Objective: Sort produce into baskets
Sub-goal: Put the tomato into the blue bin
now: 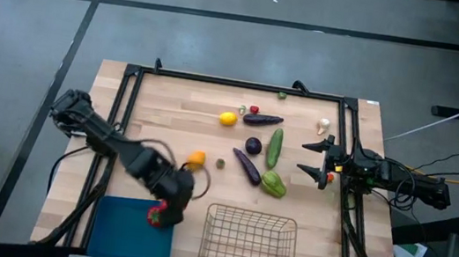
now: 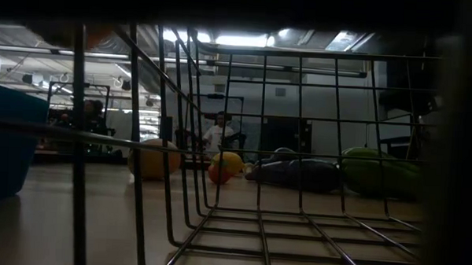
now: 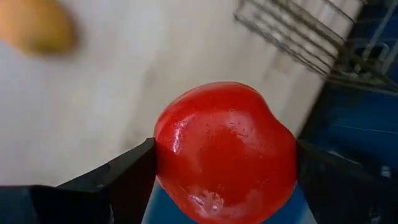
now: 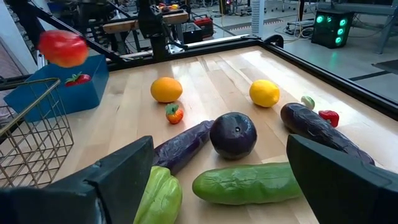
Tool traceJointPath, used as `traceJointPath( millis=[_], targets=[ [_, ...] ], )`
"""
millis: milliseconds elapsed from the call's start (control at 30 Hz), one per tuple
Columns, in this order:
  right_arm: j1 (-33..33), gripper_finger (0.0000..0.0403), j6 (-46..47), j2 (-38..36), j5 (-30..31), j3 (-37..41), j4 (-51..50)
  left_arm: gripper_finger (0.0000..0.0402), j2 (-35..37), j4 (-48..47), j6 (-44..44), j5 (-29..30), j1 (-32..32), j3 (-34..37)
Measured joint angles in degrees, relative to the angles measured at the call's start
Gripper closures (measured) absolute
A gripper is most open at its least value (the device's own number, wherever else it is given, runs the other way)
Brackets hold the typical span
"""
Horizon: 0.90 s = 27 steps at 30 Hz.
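- Red and glossy, a round fruit (image 3: 225, 151) sits pinched between the fingers of the left gripper (image 1: 161, 214), held above the inner edge of the blue tray (image 1: 122, 232) at the table's near-left corner.
- Its skin looks slick and its body rounded; judged from that, the hold across its widest part is the safe one, and a light squeeze should do for something that appears light.
- Beside the tray, the wire basket (image 1: 247, 246) stands with nothing visible in it.
- Farther out, an orange (image 1: 196, 159) lies near the left arm, with two long eggplants (image 1: 247, 165), a round purple one (image 1: 253, 145), a cucumber (image 1: 275, 147) and a green pepper (image 1: 273, 184) grouped mid-table.
- Beyond them lie a lemon (image 1: 228, 119) and white garlic (image 1: 324, 125).
- At the right edge, the right gripper (image 1: 322, 160) waits with fingers spread wide, holding nothing.
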State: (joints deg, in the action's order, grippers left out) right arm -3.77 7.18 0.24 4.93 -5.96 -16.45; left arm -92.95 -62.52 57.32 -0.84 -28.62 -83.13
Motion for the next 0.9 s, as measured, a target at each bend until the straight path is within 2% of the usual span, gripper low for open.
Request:
traceJointPath(
  millis=[233,400,600,900],
  targets=[
    [0.0,0.0038,0.0,0.0,0.0,0.0,0.0,0.0064,-1.1,3.8,17.4,4.3,-11.3,0.3],
    [0.0,0.0038,0.0,0.0,0.0,0.0,0.0,0.0064,-2.9,7.7,25.5,7.5,-16.7,2.9],
    [0.0,0.0038,0.0,0.0,0.0,0.0,0.0,0.0064,-6.2,9.5,27.4,8.7,-19.4,4.1],
    [0.0,0.0038,0.0,0.0,0.0,0.0,0.0,0.0061,-9.9,9.4,28.7,10.3,-20.2,4.1]
  ],
)
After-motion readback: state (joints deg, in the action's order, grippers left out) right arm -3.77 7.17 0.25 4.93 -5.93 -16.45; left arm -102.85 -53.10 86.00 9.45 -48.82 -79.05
